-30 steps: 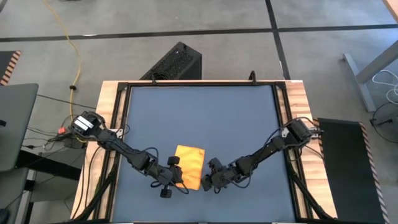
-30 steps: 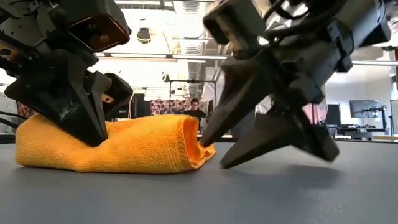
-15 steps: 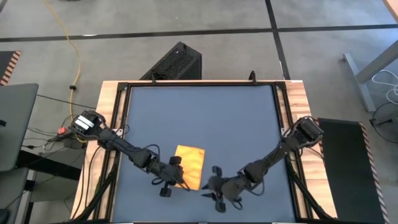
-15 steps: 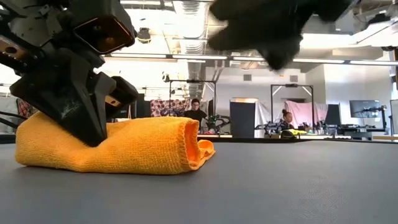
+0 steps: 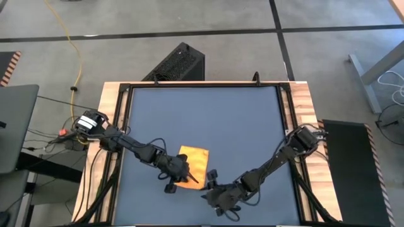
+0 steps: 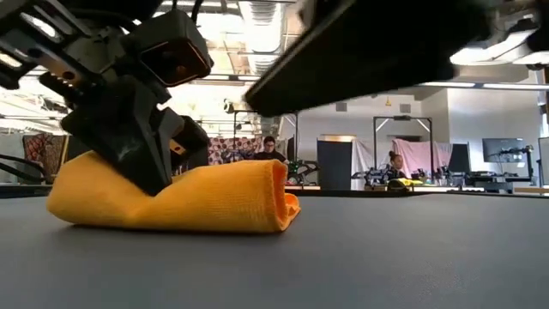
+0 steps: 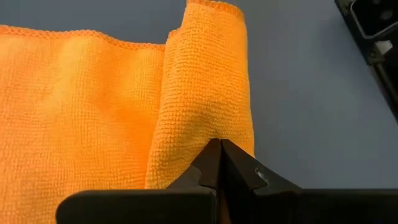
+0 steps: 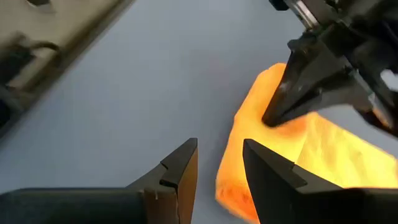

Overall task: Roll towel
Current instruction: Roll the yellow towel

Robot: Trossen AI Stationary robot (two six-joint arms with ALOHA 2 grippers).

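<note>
The yellow-orange towel [image 5: 196,162] lies on the grey table near its front, partly rolled. A thick rolled fold [image 7: 208,93] sits at its near end, and the flat part [image 7: 74,112] lies behind it. In the low view the towel [image 6: 223,202] rests on the table, its open roll end toward the right. My left gripper [image 5: 184,174] is shut, its tips on the roll [image 7: 219,148]. My right gripper [image 8: 219,163] is open and empty. It is raised above the table just near-right of the towel [image 5: 211,186] and points at the roll's right end. My left gripper presses its shut fingertips [image 7: 219,149] onto the top of the rolled fold [image 7: 199,134], toward the roll's left end. The fingers come from above, slanting from the table's left. The cloth is dented under them [image 6: 159,184], and the towel lies on the table.
The grey mat [image 5: 202,113] has free room behind and to both sides of the towel. Wooden table edges [image 5: 303,101] frame it. A black box [image 5: 180,63] stands beyond the far edge. People and equipment show far off in the room behind.
My right gripper has left the roll's right end, risen clear and drawn back toward the near edge, staying open. My left gripper has moved right and a little far, staying shut on the roll. The towel has shifted slightly to the right with it.
</note>
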